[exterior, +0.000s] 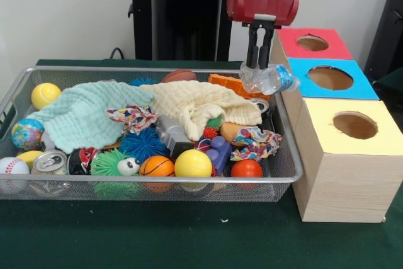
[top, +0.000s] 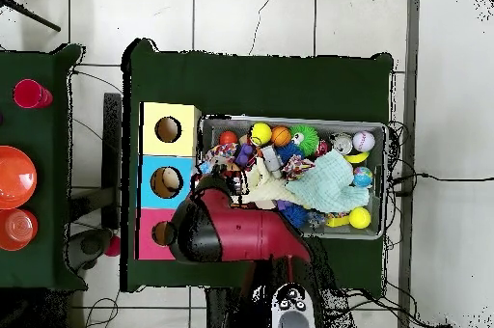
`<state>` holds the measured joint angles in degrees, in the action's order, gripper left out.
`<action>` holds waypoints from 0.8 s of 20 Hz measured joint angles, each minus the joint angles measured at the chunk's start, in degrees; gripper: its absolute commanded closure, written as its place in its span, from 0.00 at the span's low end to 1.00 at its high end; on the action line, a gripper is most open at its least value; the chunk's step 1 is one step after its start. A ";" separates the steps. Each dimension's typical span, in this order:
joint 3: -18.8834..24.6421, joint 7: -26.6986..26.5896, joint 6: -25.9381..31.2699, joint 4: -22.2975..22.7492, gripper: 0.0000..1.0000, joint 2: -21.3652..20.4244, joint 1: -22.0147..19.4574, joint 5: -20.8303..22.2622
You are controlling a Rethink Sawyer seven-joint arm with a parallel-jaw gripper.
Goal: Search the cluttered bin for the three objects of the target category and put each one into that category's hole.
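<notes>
My gripper (exterior: 258, 67) hangs over the right end of the wire mesh bin (exterior: 157, 188). It is shut on a small see-through plastic bottle (exterior: 266, 80) with a blue end, holding it lifted and tilted beside the box. The blue-surround hole (exterior: 330, 77) lies just right of the bottle, in the middle wooden box. A solid grey toy (exterior: 170, 134) lies at the edge of the cream cloth. In the overhead view the red arm (top: 241, 232) covers the gripper beside the blue hole (top: 166, 181) and the bin (top: 387, 181).
The red-surround hole (exterior: 312, 43) is behind the blue one and the yellow-surround hole (exterior: 355, 125) in front. The bin holds a mint cloth (exterior: 88, 114), a cream cloth (exterior: 201, 102), silver cans (exterior: 49, 162), balls and spiky toys. A side table with red cups (top: 29, 93) stands apart.
</notes>
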<state>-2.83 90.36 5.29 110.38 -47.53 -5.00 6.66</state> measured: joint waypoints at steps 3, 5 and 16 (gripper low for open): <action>-0.50 0.00 0.15 0.02 1.00 -0.55 0.41 -0.01; -0.45 0.00 0.71 0.04 1.00 -1.20 0.32 -0.35; 0.89 0.00 2.51 0.70 1.00 -2.76 -2.31 -1.99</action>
<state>-1.93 90.36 7.80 111.08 -50.30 -7.31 4.67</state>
